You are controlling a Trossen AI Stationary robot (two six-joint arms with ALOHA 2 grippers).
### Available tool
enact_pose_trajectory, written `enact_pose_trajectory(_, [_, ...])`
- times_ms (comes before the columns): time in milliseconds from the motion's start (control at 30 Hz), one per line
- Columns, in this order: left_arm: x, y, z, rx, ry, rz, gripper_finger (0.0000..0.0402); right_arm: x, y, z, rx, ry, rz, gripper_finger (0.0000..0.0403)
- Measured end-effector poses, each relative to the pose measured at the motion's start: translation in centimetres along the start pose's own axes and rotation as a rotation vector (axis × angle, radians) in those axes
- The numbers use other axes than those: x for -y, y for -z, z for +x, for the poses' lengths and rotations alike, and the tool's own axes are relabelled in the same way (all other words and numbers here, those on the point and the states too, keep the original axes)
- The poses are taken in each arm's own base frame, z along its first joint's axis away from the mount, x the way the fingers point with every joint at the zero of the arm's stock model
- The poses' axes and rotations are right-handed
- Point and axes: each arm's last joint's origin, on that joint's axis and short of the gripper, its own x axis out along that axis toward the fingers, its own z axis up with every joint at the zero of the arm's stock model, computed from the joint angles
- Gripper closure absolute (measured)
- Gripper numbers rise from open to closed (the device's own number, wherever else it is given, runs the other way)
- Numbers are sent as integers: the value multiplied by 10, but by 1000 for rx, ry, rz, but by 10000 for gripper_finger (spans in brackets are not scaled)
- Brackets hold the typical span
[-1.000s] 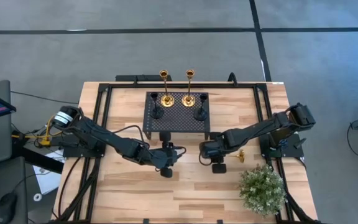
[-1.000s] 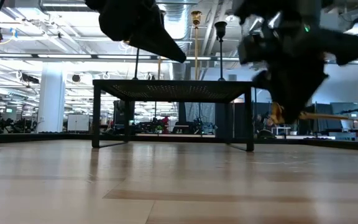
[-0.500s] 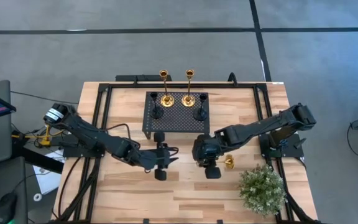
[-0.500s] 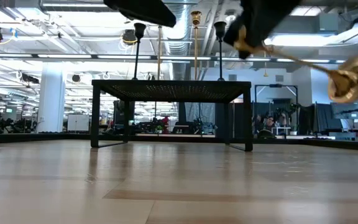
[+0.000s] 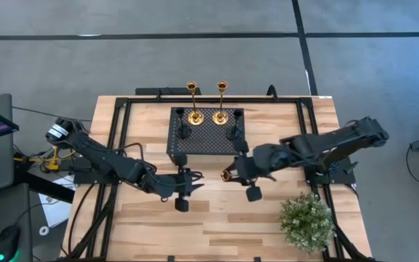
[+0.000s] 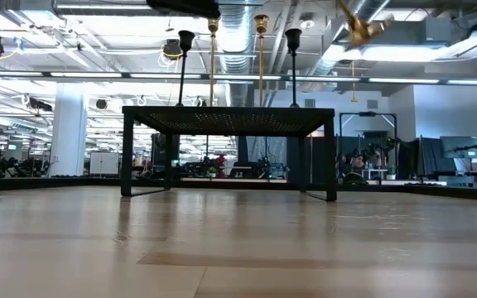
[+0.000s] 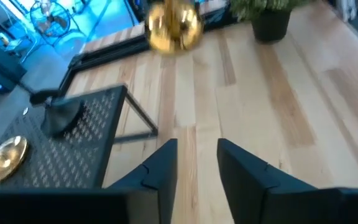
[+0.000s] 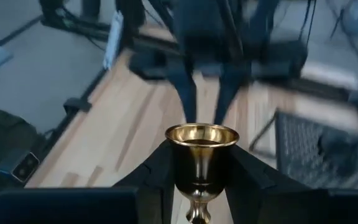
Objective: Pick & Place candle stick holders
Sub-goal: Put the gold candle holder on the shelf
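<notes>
My right gripper [image 5: 233,173] is shut on the short gold holder [image 5: 226,175], in the air just in front of the black perforated stand [image 5: 206,140]; the holder also shows at the top of the low view [image 6: 358,25]. Two tall gold holders [image 5: 195,115] [image 5: 220,115] and two short black holders [image 5: 184,132] [image 5: 233,132] stand on their round bases on the stand's top. My left gripper [image 5: 192,182] is open and empty, left of the gold holder, its fingers [image 7: 166,165] pointing toward it. My right gripper pinches the short gold holder between its two fingers, one on each side of the cup [image 8: 202,163] at its top end. The stem [image 8: 197,211] runs down between the fingers and the base is out of frame. The holder is lifted clear of the table.
A small green bushy plant [image 5: 308,222] in a dark pot stands at the table's near right. Bare wood lies in front of the stand [image 5: 209,225]. A black frame [image 5: 118,145] runs around the table's edges.
My right gripper has risen with the short gold holder and swung toward the table's left and the stand, turning so that the holder now sits on its left side. My left gripper has drawn back a little toward the table's left edge.
</notes>
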Motion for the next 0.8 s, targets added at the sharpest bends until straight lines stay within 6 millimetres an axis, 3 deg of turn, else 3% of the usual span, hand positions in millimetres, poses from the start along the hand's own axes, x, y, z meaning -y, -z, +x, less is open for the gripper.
enact_pose_trajectory(133, [1, 13, 3, -22, -9, -15, 314, -5, -7, -15, 70, 23, -60, 310])
enact_pose_trajectory(267, [2, 26, 6, 11, -15, -55, 334, -7, -8, -18, 67, 56, -94, 310])
enact_pose_trajectory(500, [-3, 36, 14, 208, -49, -168, 348, -7, 2, -4, 100, 78, -109, 310])
enact_pose_trajectory(800, [-16, 39, 21, 383, 107, -172, 330, -6, 20, 15, 202, 101, -65, 310])
